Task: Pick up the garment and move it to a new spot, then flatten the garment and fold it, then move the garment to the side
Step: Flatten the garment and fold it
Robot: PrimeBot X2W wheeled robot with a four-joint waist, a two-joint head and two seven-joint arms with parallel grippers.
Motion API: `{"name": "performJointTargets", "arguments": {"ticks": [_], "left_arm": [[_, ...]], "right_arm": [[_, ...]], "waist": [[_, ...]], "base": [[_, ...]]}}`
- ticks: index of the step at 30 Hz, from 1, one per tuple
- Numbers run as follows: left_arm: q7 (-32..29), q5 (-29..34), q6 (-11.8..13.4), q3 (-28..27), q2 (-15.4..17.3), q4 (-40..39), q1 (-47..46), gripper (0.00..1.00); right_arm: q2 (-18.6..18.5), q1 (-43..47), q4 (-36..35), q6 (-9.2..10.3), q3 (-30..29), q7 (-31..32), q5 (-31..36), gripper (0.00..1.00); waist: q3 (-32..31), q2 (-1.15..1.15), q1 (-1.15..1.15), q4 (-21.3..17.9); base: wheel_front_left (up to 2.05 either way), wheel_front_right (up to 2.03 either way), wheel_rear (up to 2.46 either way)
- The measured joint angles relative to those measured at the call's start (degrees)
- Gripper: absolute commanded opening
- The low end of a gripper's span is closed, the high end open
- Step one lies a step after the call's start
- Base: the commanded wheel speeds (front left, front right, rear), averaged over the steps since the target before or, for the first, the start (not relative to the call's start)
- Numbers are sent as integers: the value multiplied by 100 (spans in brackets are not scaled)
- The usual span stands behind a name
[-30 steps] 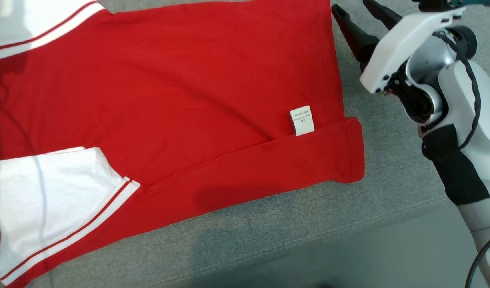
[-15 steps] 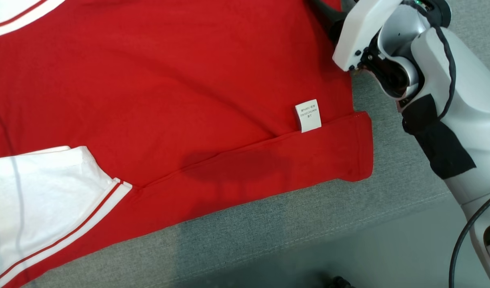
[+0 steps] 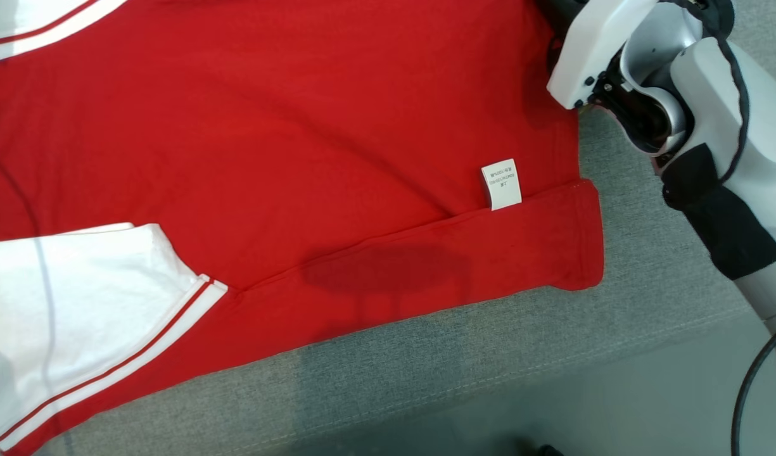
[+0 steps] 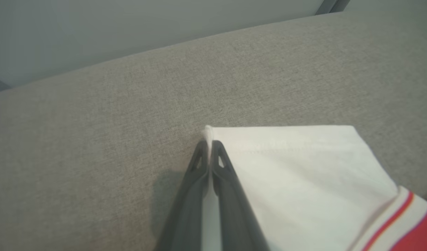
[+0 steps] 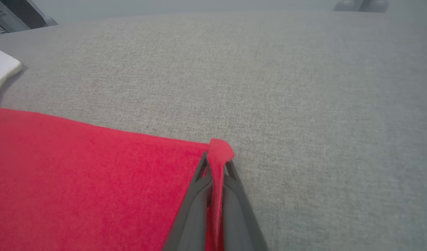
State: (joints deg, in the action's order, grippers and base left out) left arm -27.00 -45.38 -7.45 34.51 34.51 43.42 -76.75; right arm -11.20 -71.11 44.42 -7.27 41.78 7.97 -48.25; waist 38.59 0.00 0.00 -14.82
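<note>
The garment (image 3: pixel 299 139) is a red shirt with white sleeves, spread on the grey cushion. A white label (image 3: pixel 502 183) sticks out near its folded hem. One white sleeve (image 3: pixel 77 304) with red stripes lies at the lower left. In the left wrist view my left gripper (image 4: pixel 209 144) is shut on the corner of a white sleeve (image 4: pixel 304 174). The right wrist view has my right gripper (image 5: pixel 216 162) shut on a red corner of the garment (image 5: pixel 77 174), a nub of cloth poking past the tips. My right arm (image 3: pixel 698 95) reaches over the garment's right edge, its fingers hidden.
The grey fabric cushion (image 3: pixel 489 354) ends in a stitched front edge, with pale floor (image 3: pixel 616 411) below it. A black cable (image 3: pixel 749 392) hangs at the lower right. Bare cushion (image 5: pixel 304 87) stretches beyond the red corner. Dark equipment (image 5: pixel 11 14) stands far off.
The right gripper's open fingers, seen beside the garment's right edge a second ago, have gone to its far corner. The head camera has shifted slightly.
</note>
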Motion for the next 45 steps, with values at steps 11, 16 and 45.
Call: {"name": "performJointTargets", "arguments": {"ticks": [11, 16, 45], "left_arm": [[240, -493, 0, 387, -26, -443, -15, 0], [364, -782, 0, 571, 105, -946, -6, 0], [3120, -1619, 802, 539, 1869, -5511, 3884, 0]], "right_arm": [[-1069, 219, -956, 0, 904, -399, -436, 0], [-1642, 252, -1343, 1, 1303, -722, -442, 0], [-3555, 1232, -2536, 0, 1782, -2203, 1841, 0]], "waist": [[-183, 0, 0, 365], [-284, 0, 0, 574], [-736, 0, 0, 1444]], "base": [[0, 0, 0], [0, 0, 0], [0, 0, 0]]}}
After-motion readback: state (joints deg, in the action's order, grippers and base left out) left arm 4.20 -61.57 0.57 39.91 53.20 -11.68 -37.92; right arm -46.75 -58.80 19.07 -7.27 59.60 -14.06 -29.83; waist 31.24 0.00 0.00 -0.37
